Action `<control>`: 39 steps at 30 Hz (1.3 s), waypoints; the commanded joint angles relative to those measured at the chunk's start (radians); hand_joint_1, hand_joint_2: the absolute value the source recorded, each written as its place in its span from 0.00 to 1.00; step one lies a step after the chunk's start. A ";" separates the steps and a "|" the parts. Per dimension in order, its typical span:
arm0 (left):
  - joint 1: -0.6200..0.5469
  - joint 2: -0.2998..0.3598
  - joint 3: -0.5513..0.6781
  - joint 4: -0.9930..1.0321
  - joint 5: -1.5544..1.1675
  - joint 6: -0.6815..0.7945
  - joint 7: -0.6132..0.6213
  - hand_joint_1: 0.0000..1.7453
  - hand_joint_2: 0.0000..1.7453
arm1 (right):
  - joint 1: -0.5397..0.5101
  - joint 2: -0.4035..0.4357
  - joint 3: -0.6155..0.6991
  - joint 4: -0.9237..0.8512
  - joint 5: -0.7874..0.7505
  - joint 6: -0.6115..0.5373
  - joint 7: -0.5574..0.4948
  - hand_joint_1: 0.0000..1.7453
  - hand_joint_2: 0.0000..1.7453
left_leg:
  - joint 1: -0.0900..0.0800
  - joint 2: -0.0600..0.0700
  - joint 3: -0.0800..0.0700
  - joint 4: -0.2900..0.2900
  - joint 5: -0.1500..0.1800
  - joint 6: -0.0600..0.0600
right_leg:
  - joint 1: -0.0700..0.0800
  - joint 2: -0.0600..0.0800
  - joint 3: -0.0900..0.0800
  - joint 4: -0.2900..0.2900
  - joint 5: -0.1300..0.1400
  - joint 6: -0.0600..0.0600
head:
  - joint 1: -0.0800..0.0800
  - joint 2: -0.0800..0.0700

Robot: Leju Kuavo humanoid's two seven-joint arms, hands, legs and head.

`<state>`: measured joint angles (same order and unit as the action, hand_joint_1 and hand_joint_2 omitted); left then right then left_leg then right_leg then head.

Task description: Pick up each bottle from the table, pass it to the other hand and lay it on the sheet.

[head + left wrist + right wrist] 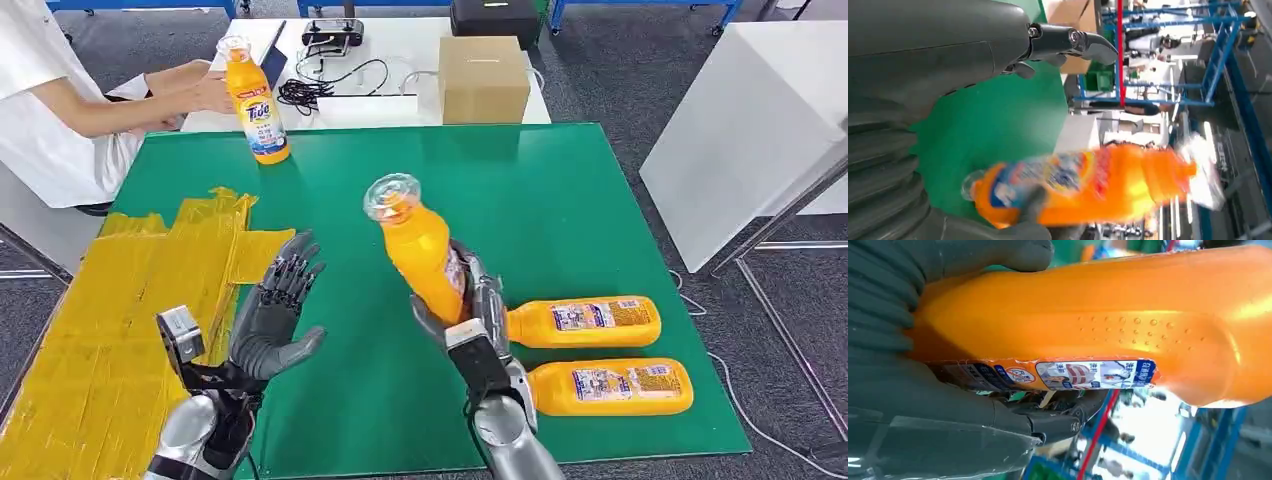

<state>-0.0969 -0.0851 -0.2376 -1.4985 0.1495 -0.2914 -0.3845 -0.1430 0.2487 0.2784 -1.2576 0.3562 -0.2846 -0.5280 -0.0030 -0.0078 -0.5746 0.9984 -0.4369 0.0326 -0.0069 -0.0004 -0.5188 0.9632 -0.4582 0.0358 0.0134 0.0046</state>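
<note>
Bottle (420, 250) held for handover.
It was gripped low by the right hand (470, 315), cap tilted far-left; the left hand (275, 320), fingers spread and empty, waited just left.

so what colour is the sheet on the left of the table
Yellow, a crinkled sheet lying over the green table; the head view shows it best.

it looked like a robotics lab or test hall. grey carpet (640, 90) covered the floor, and blue metal racking (1218, 75) stood in the background. a white desk (400, 60) carried a cardboard box (483, 78), a tangle of black cables (320, 90) and a black handheld controller (332, 33), with a seated person (60, 110) beside it. a green mat (560, 210) covered the work desk.
</note>
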 commanded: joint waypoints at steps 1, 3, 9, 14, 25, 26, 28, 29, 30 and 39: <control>-0.092 0.020 -0.058 0.129 0.005 0.003 0.011 0.00 1.00 | -0.135 0.045 0.197 0.336 0.110 0.033 -0.016 1.00 1.00 | 0.001 0.003 0.002 -0.001 0.000 -0.002 | 0.001 0.002 0.002 -0.001 0.000 -0.001 | 0.000 0.000; -0.098 0.018 -0.055 0.141 0.004 0.006 0.011 0.00 1.00 | -0.126 0.048 0.276 0.332 0.146 0.055 -0.017 1.00 1.00 | 0.002 0.003 0.003 -0.001 -0.001 -0.002 | 0.002 0.002 0.003 -0.001 0.000 -0.001 | 0.000 0.000; -0.095 0.012 -0.036 0.154 0.004 0.022 0.008 0.00 1.00 | -0.093 0.031 0.449 0.298 0.181 0.105 -0.017 1.00 1.00 | 0.003 0.001 0.001 -0.001 -0.001 -0.002 | 0.003 0.000 0.001 -0.002 0.000 -0.001 | 0.000 0.000; -0.090 0.012 -0.028 0.152 0.004 0.026 0.006 0.00 1.00 | -0.080 0.028 0.479 0.275 0.185 0.112 -0.017 1.00 1.00 | 0.003 0.001 0.000 -0.001 -0.001 -0.002 | 0.003 0.001 0.001 -0.002 0.000 -0.001 | 0.000 0.000; -0.090 0.012 -0.028 0.152 0.004 0.026 0.006 0.00 1.00 | -0.080 0.028 0.479 0.275 0.185 0.112 -0.017 1.00 1.00 | 0.003 -0.001 -0.001 -0.001 0.000 -0.002 | 0.002 -0.002 -0.001 -0.001 -0.001 -0.001 | 0.000 0.000; -0.090 0.012 -0.028 0.152 0.004 0.026 0.006 0.00 1.00 | -0.080 0.028 0.479 0.275 0.185 0.112 -0.017 1.00 1.00 | 0.002 -0.001 -0.002 -0.001 0.000 -0.001 | 0.002 -0.001 -0.002 -0.001 -0.001 -0.001 | 0.000 0.000; -0.091 0.010 -0.026 0.155 0.003 0.029 0.005 0.00 1.00 | -0.082 0.023 0.486 0.266 0.185 0.116 -0.016 1.00 1.00 | 0.002 -0.001 -0.002 -0.001 0.000 -0.001 | 0.002 -0.001 -0.001 -0.001 -0.001 -0.001 | 0.000 0.000; -0.091 0.007 -0.023 0.159 0.001 0.035 0.005 0.00 1.00 | -0.078 0.018 0.500 0.250 0.187 0.116 -0.022 1.00 1.00 | 0.003 -0.001 0.000 -0.001 -0.001 -0.002 | 0.003 -0.002 0.001 -0.002 -0.001 -0.001 | 0.000 0.000; -0.092 0.005 -0.020 0.166 -0.001 0.041 0.006 0.00 1.00 | -0.074 0.015 0.515 0.235 0.185 0.117 -0.025 1.00 1.00 | 0.003 -0.001 0.000 -0.001 -0.001 -0.002 | 0.003 -0.002 0.001 -0.002 -0.001 -0.001 | 0.000 0.000; -0.079 -0.020 0.041 0.158 -0.001 0.120 -0.020 1.00 1.00 | -0.072 -0.001 0.536 0.211 0.163 0.096 0.007 1.00 1.00 | 0.003 -0.001 -0.001 -0.001 -0.001 -0.002 | 0.002 -0.001 0.000 -0.001 -0.001 -0.001 | 0.000 0.000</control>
<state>-0.1160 -0.0740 -0.2384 -1.4218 0.1530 -0.2320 -0.4112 -0.2229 0.2846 0.6466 -1.0380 0.5097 -0.2052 -0.5032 -0.0017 -0.0076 -0.5781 0.9985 -0.4370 0.0323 -0.0058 -0.0003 -0.5225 0.9635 -0.4584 0.0356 0.0137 0.0046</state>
